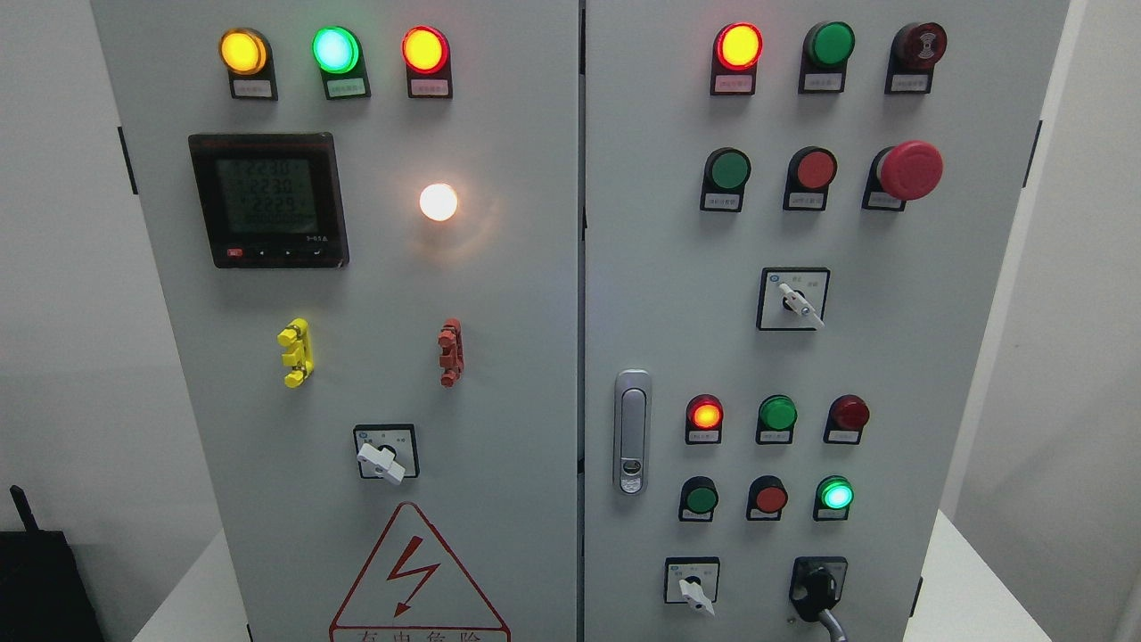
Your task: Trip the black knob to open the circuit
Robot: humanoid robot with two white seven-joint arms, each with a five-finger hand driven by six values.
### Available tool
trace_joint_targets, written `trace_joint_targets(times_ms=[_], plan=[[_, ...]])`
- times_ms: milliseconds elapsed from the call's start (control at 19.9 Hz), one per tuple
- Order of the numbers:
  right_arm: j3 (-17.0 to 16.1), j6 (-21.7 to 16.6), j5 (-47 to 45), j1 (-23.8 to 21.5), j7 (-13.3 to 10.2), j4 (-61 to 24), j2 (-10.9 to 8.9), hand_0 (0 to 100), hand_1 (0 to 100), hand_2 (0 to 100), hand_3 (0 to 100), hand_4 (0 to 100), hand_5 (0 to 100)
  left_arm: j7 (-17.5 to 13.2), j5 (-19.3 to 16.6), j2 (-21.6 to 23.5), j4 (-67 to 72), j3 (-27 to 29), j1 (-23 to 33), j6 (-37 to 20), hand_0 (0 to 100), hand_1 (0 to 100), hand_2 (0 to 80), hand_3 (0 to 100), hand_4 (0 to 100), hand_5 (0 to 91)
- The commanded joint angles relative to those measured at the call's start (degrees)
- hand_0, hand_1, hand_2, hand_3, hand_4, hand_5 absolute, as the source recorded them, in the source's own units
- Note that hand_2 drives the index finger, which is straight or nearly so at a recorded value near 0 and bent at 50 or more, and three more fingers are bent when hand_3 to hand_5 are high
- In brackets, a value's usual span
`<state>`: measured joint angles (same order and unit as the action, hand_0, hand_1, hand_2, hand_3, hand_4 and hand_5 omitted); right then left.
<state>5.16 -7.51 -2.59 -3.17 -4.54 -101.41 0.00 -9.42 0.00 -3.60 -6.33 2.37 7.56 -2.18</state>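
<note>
Grey two-door control cabinet (499,374) with one black knob (816,588) at lower right, three white selector switches (381,462) (handles tilted), one digital meter (267,200). Three lit lamps (334,50) top left. No robot hand visible, finger state unknowable.

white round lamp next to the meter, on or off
On: the white lamp glows bright and casts a warm halo on the grey panel.

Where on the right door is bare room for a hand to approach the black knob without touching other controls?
Bare panel lies right of the black knob, and between it and the white selector. Directly above is crowded: green lamp, red button.
</note>
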Motion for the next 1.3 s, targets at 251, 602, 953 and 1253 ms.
trace_joint_targets(times_ms=[251, 602, 953, 1253], plan=[[-0.1, -0.4, 0.0, -0.3, 0.8, 0.1, 1.41, 0, 4, 0, 100, 100, 100, 0.0, -1.3, 0.0, 0.0, 0.0, 0.0, 0.0, 12, 39, 0.0, 0, 0, 0.0], [-0.2, -0.5, -0.1, -0.4, 0.8, 0.1, 1.32, 0, 4, 0, 100, 100, 100, 0.0, -1.3, 0.0, 0.0, 0.0, 0.0, -0.1, 12, 39, 0.0, 0, 0, 0.0], [-0.6, -0.4, -0.2, -0.5, 0.8, 0.2, 1.32, 0, 4, 0, 100, 100, 100, 0.0, -1.3, 0.0, 0.0, 0.0, 0.0, 0.0, 12, 39, 0.0, 0, 0, 0.0], [-0.9, -0.4, -0.2, -0.5, 0.8, 0.2, 1.23, 0, 4, 0, 100, 100, 100, 0.0, -1.3, 0.0, 0.0, 0.0, 0.0, 0.0, 12, 39, 0.0, 0, 0, 0.0]])
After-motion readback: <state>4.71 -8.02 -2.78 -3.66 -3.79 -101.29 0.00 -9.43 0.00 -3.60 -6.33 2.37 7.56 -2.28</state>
